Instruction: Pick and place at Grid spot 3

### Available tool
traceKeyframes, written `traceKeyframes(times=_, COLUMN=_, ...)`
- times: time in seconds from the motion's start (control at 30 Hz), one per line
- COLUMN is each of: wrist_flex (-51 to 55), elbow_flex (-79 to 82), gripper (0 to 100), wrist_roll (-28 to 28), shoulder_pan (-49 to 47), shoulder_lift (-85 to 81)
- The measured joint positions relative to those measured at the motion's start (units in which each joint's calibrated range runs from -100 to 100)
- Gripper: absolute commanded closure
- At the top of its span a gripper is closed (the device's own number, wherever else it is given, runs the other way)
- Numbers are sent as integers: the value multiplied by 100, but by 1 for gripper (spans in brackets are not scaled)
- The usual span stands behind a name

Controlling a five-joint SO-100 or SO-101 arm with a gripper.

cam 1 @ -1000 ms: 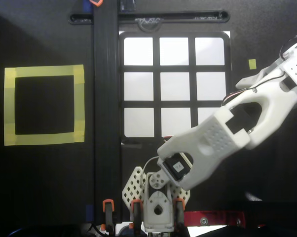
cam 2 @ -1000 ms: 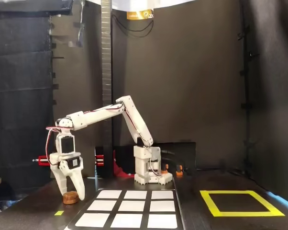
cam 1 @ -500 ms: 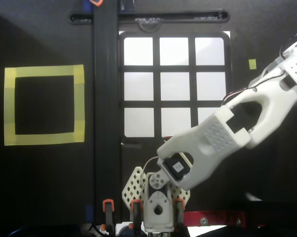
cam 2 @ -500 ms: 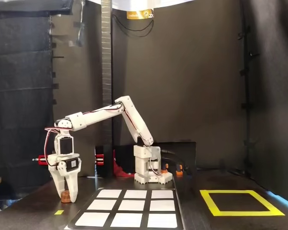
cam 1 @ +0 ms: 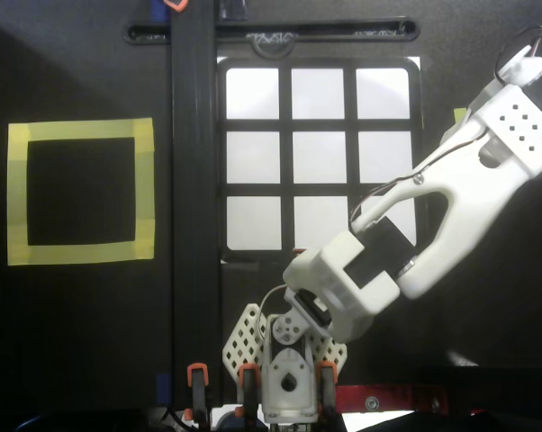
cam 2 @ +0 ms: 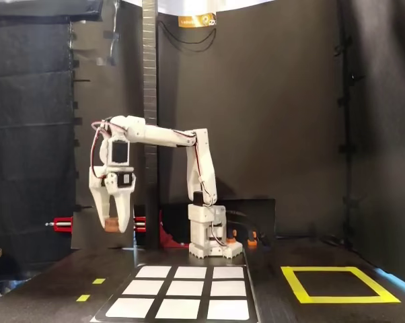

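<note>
Disc (cam 2: 112, 225) is up and off the table now, pinched between the fingertips of the gripper (cam 2: 112, 225), high in the air in the fixed view; half a second ago it sat low by the table at the left edge of the grid. Arm (cam 2: 163, 136) has lifted, its forearm now almost level, where before it sloped down. Overhead, the white arm (cam 1: 451, 180) has swung upward in the picture and covers part of the grid's right column; its gripper tip runs out of that view. Grid spot 3 (cam 1: 383, 93), the upper-right glowing cell, shows bare, and the yellow-tape square (cam 1: 80, 192) lies well apart at left. 2 small yellow marks (cam 2: 98, 280) lie on the table below the disc.
</note>
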Motion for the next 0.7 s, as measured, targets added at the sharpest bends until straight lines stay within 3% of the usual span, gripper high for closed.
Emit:
traceKeyframes(times=0.2, wrist_flex=328, elbow_flex=0, gripper=88, wrist_roll=-400, shoulder_pan=-369, shoulder_lift=-209)
traceKeyframes(times=0.7, wrist_flex=427, elbow_flex=0, gripper=88, wrist_roll=-4166, shoulder_pan=-3339, shoulder_lift=-235)
